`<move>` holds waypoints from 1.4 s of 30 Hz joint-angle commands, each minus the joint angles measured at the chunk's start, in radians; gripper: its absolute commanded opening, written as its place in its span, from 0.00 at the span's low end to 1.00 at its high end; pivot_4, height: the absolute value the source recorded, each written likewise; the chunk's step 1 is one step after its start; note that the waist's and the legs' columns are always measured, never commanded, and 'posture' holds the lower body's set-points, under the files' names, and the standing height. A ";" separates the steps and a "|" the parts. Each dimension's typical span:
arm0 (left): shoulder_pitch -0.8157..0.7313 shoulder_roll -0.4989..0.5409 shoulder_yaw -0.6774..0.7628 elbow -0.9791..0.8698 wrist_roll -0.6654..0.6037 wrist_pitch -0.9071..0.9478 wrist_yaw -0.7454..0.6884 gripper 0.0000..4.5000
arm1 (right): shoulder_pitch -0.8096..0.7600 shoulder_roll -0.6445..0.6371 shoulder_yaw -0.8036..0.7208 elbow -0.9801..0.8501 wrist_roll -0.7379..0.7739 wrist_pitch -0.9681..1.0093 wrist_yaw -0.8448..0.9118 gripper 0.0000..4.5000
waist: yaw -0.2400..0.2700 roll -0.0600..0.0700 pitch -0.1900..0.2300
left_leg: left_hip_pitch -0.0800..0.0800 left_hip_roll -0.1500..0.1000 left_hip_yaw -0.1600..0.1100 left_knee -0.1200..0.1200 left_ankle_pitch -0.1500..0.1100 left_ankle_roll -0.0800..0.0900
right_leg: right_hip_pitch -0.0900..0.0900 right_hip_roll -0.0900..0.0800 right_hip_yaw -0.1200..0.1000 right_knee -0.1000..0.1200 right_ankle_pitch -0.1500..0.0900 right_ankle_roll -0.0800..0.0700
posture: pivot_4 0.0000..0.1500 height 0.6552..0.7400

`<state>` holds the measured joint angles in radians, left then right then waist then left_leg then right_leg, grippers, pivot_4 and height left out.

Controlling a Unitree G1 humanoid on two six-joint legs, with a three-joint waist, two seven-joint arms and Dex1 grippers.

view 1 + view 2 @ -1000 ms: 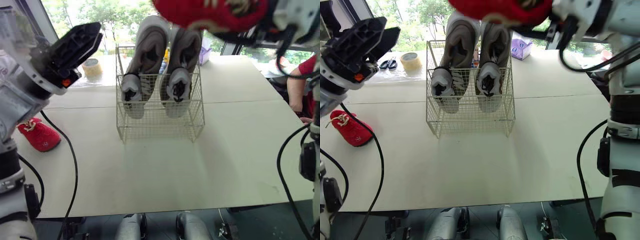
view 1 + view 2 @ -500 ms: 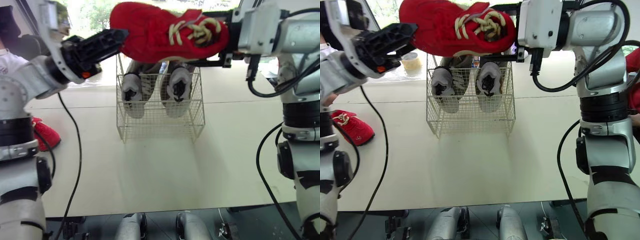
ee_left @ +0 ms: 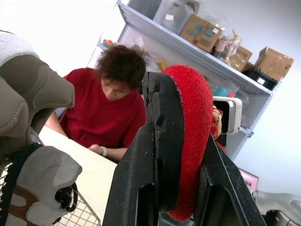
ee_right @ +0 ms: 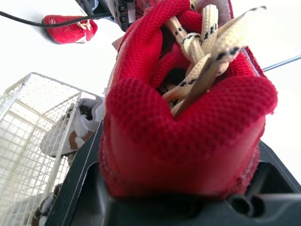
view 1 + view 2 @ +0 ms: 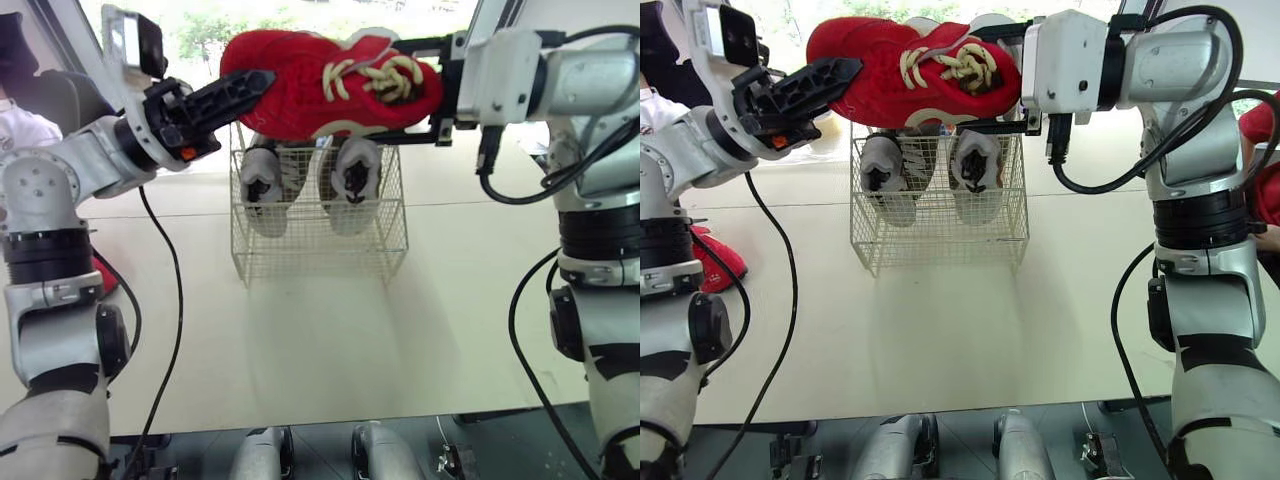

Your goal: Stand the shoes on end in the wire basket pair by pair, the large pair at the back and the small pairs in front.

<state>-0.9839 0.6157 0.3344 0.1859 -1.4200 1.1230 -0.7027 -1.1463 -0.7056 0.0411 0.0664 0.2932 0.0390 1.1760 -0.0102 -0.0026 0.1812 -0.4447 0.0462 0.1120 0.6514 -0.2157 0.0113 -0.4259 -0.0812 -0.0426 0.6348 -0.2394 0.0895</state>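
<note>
A red shoe with cream laces hangs level in the air above the wire basket, toe toward my left. My left gripper is shut on its toe, and the left wrist view shows a black finger pressed on each side of the red toe. My right gripper grips the heel end, which fills the gap between its fingers. Two large grey shoes stand on end at the back of the basket. A second red shoe lies on the table at the far left.
The basket stands mid-table on a white tabletop, with open surface in front of it. A person in a red shirt sits beyond the table's right side, with an arm at the table's edge. Shelves with boxes stand behind.
My right arm brought the red shoe down from the top of the picture to just above the basket. My left gripper swung in from the left and shut on the toe.
</note>
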 commanded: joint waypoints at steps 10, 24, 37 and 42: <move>0.173 -0.405 0.143 -0.437 -0.287 -0.457 0.521 0.09 | 0.316 0.567 -0.388 -0.441 0.896 0.651 -0.981 0.99 | -0.005 -0.003 -0.001 | 0.002 0.000 -0.003 0.000 0.000 0.001 | 0.001 0.001 0.000 0.005 0.001 -0.001 | 1.00 0.94; 0.290 -0.453 -0.017 -0.442 -0.163 -0.490 0.465 0.09 | 0.259 0.635 -0.242 -0.444 0.896 0.601 -1.048 0.99 | -0.002 -0.004 -0.001 | 0.000 -0.003 -0.004 0.002 -0.003 0.007 | 0.002 0.002 -0.001 0.003 0.000 -0.001 | 1.00 0.94; 0.345 -0.450 -0.051 -0.464 -0.104 -0.512 0.458 0.09 | 0.214 0.637 -0.227 -0.425 0.909 0.579 -1.068 0.27 | -0.002 -0.004 -0.001 | 0.000 -0.002 -0.004 0.001 -0.003 0.007 | 0.001 0.003 -0.001 0.001 0.000 -0.001 | 1.00 0.94; 0.396 -0.389 -0.073 -0.535 0.013 -0.513 0.518 0.46 | 0.176 0.558 -0.235 -0.398 0.909 0.611 -1.005 0.11 | -0.004 -0.004 -0.001 | 0.000 -0.001 -0.004 0.000 -0.003 0.007 | 0.001 0.003 -0.001 0.000 0.000 -0.001 | 1.00 0.94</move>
<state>-0.6068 0.2041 0.2762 -0.2987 -1.4613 0.6034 -0.2250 -0.9069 -0.1147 -0.1878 -0.3079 1.1811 0.6456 0.1116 -0.0140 -0.0064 0.1798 -0.4450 0.0449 0.1081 0.6516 -0.2190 0.0179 -0.4248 -0.0784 -0.0441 0.6350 -0.2390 0.0883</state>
